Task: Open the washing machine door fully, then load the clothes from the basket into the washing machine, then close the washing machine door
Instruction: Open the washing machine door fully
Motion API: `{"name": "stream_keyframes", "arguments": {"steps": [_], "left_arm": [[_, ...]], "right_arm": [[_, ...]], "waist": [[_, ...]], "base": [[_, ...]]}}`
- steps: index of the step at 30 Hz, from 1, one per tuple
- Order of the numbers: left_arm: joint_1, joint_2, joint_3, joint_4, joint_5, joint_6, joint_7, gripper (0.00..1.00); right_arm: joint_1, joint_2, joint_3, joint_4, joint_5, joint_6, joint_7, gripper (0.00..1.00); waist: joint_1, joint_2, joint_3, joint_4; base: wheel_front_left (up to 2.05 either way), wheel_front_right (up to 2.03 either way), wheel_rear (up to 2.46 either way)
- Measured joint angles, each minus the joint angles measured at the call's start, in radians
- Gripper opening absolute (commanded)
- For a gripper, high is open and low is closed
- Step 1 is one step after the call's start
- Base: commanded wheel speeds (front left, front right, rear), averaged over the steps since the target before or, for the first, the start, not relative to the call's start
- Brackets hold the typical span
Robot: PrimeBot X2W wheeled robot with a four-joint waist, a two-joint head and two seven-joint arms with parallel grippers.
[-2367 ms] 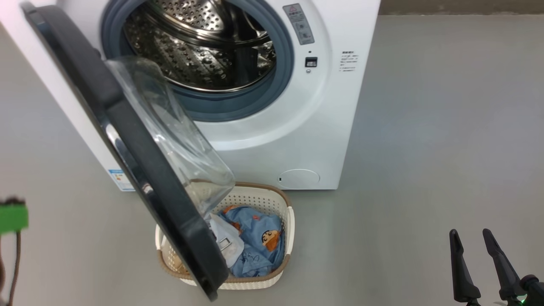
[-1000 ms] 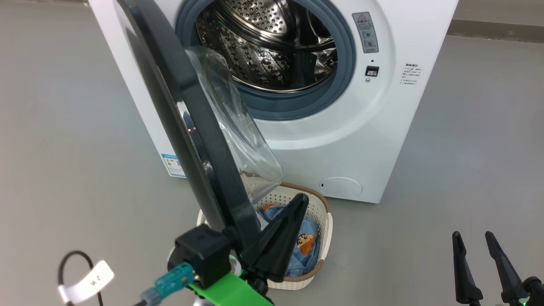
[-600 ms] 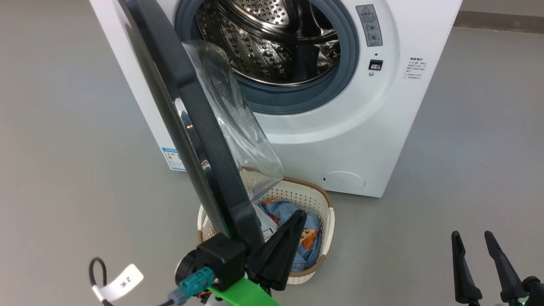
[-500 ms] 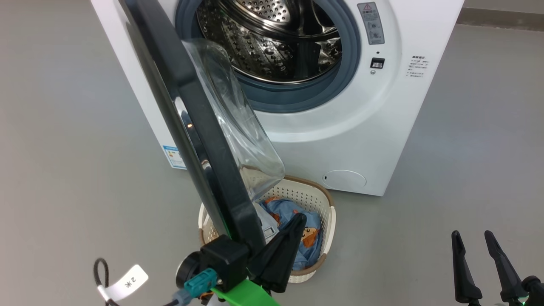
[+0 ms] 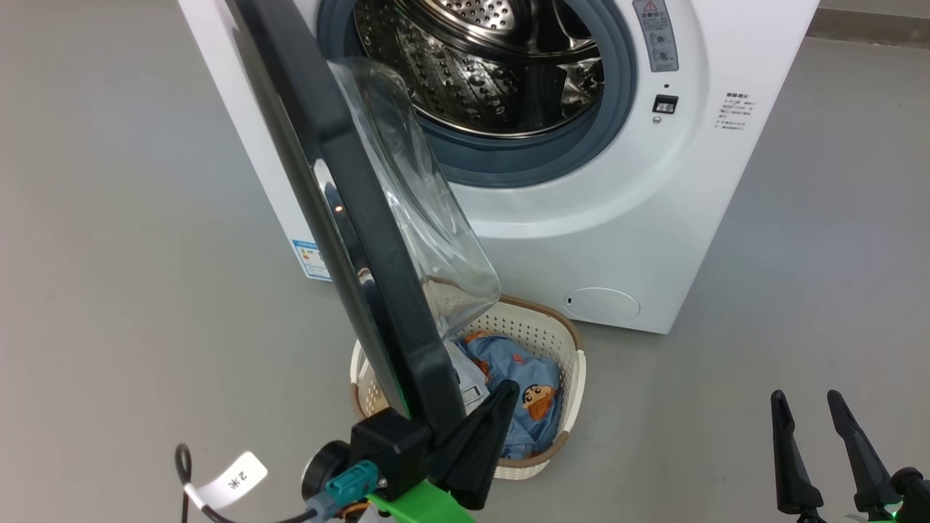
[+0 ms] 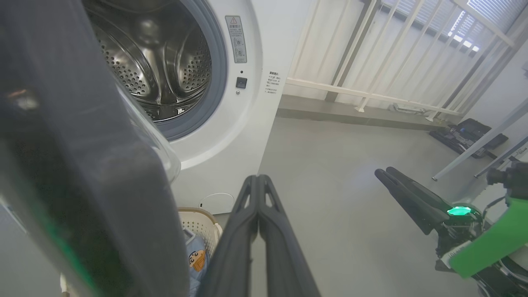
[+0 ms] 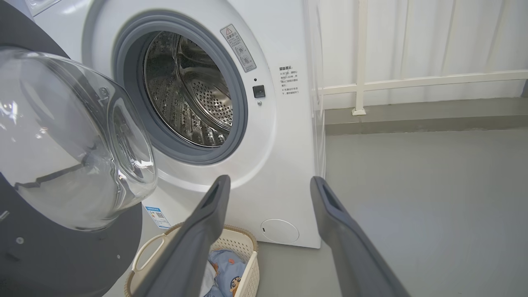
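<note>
Head view: big white front-loading washing machine point(image 5: 617, 218), its round black-rimmed glass door point(image 5: 349, 181) standing open above a cream perforated plastic basket point(image 5: 576, 378) of light-blue cartoon-print clothes point(image 5: 519, 374) on the floor; left end effector point(image 5: 508, 392) just beside the door's lower edge. Left wrist view: its fingers pressed together. Right wrist view: right end effector point(image 7: 270, 183) spread, apart from the machine.

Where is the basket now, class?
In the head view the basket sits on the floor, lower centre, before the washing machine, partly hidden by its open door.

Glossy black rim and clear glass on the washing machine door point(image 5: 356, 240); behind it, a shiny perforated steel drum point(image 5: 472, 80).
</note>
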Motion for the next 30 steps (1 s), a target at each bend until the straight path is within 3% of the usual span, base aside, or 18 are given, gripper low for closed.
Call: {"name": "stream_keyframes", "arguments": {"steps": [30], "left_arm": [[0.004, 0.000, -0.007, 0.026, -0.011, 0.005, -0.010, 0.00]], "right_arm": [[0.000, 0.000, 0.009, 0.005, -0.008, 0.000, 0.000, 1.00]], "waist": [[0.0000, 0.0000, -0.001, -0.009]], "base": [[0.00, 0.00, 0.00]]}}
